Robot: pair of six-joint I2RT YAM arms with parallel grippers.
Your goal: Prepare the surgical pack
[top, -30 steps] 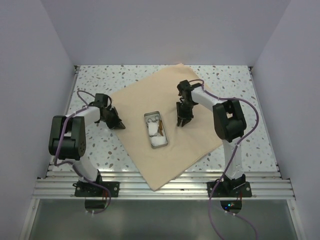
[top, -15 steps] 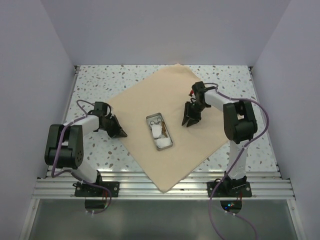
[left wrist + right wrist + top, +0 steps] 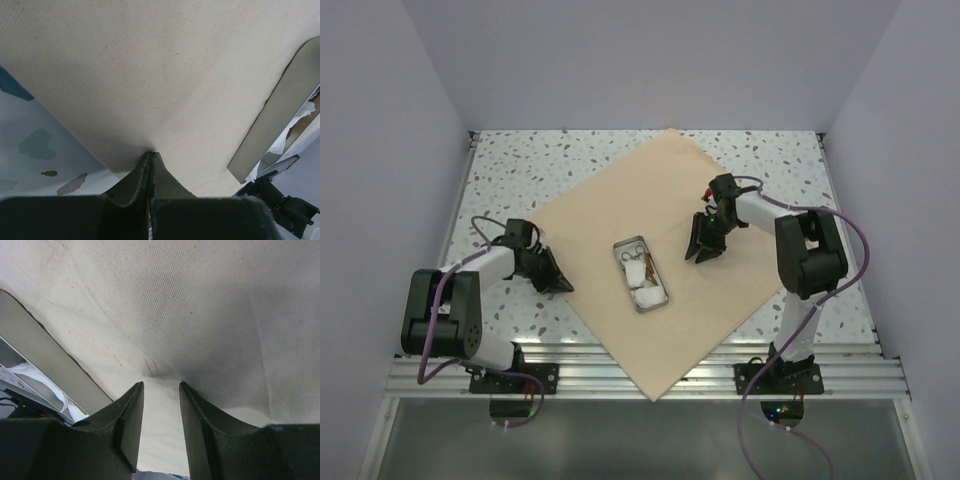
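The surgical pack's tan cloth (image 3: 620, 195) lies spread flat as a diamond on the speckled table (image 3: 505, 165). On its middle sits the small silver tin (image 3: 640, 275), open, with steel instruments (image 3: 633, 256) and white gauze (image 3: 648, 296) inside. My left gripper (image 3: 558, 285) is low at the cloth's left edge, shut on that edge (image 3: 151, 152). My right gripper (image 3: 698, 252) rests on the cloth just right of the tin, open, with a small pucker of cloth (image 3: 157, 367) ahead of its tips (image 3: 161, 385). The tin's side wall (image 3: 45, 355) shows at the left of the right wrist view.
Pale walls close the table in on the left, back and right. An aluminium rail (image 3: 640, 372) runs along the near edge under the arm bases, and the cloth's near corner (image 3: 655, 395) hangs over it. The tin's rim (image 3: 270, 125) shows right of my left fingers.
The cloth and tin slid toward the near edge and turned slightly as my left gripper pulled back. My right gripper moved right and nearer, and its jaws opened.
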